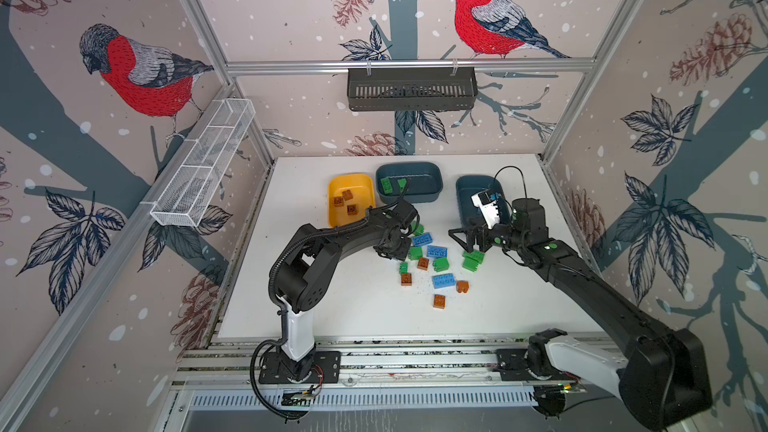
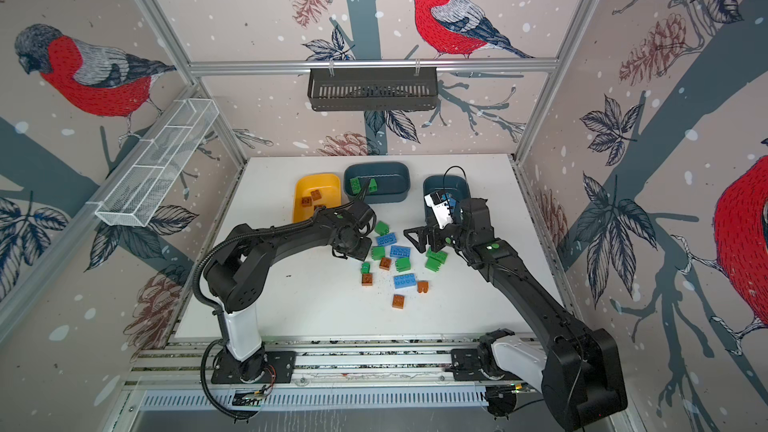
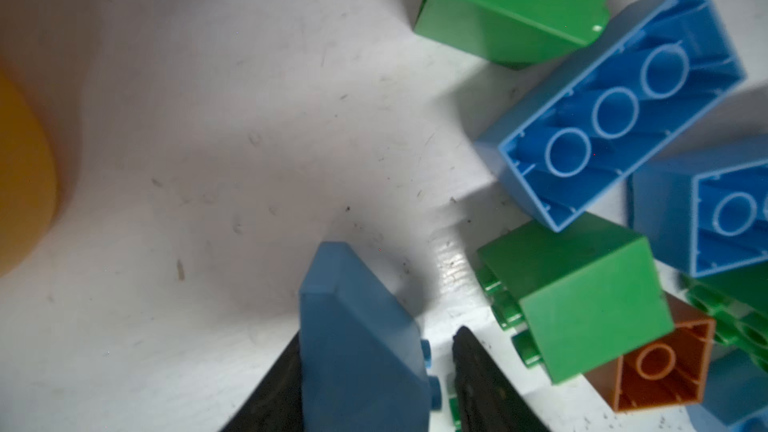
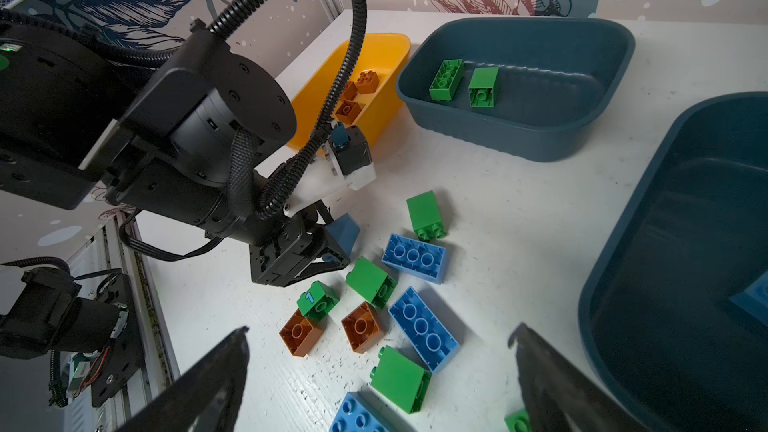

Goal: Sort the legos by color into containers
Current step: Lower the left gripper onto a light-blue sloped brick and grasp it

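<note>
Loose legos lie mid-table in both top views: blue (image 1: 444, 280), green (image 1: 471, 261) and brown (image 1: 439, 301). The yellow container (image 1: 332, 193) holds three brown legos. The middle teal container (image 1: 424, 184) holds two green ones (image 4: 446, 78). The right teal container (image 4: 623, 276) holds a blue piece at the view's edge. My left gripper (image 3: 378, 332) is low at the pile's left edge, jaws round a blue sloped lego (image 3: 357, 326). One finger lies against it; a thin gap shows at the studs. My right gripper (image 4: 382, 328) hangs open above the pile, empty.
A white wire mesh tray (image 1: 203, 164) hangs on the left wall. A dark slotted basket (image 1: 411, 89) hangs on the back rail. The right wrist camera hides part of the right teal tub in both top views. Metal rails (image 1: 395, 361) run along the table's front.
</note>
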Controlling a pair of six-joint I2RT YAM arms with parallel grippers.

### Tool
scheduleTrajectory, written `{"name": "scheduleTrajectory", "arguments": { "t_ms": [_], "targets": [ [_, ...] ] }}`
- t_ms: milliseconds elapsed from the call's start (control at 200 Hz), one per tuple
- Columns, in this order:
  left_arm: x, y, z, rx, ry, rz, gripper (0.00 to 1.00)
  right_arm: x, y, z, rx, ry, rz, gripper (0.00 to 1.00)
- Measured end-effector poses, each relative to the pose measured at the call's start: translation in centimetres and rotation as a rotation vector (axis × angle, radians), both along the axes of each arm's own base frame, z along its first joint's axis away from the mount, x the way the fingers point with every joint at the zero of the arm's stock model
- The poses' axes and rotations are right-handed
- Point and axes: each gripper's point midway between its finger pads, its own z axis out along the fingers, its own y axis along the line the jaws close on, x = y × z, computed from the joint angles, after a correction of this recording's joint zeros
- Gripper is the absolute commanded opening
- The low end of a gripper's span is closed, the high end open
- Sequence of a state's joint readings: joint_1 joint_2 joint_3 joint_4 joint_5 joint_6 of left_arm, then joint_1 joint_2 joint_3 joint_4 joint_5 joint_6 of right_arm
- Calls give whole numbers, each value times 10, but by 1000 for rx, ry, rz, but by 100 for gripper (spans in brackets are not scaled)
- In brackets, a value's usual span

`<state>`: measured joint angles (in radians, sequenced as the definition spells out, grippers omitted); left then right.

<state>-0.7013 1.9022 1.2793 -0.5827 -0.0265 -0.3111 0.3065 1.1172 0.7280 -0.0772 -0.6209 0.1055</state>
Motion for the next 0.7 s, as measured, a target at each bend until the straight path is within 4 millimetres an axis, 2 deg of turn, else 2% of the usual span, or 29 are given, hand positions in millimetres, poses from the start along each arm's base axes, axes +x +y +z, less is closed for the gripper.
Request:
{"name": "scheduleTrajectory", "arguments": {
  "t_ms": [80, 170, 330, 435, 495, 600, 700],
  "targets": [
    [-1, 1, -3, 6, 3, -7, 56, 0, 0, 0, 0, 0, 1, 100],
    [-3, 2, -5, 15, 8, -19, 50, 0, 1, 0, 0, 0, 2, 99],
    [-5, 4, -8, 21, 16, -22, 49, 0, 2, 1, 1, -2, 5, 100],
    [-6, 5, -9, 24, 19, -25, 38, 1, 2, 3, 1, -4, 5, 99],
    [-6, 5, -8, 27, 20, -28, 38, 1, 2, 2, 1, -3, 5, 100],
    [-2, 2, 2, 21, 10, -28, 38, 2, 3, 4, 1, -3, 5, 99],
    [11, -9, 24, -11, -26, -27, 39, 3, 3, 7, 3, -11, 5, 100]
  ]
}}
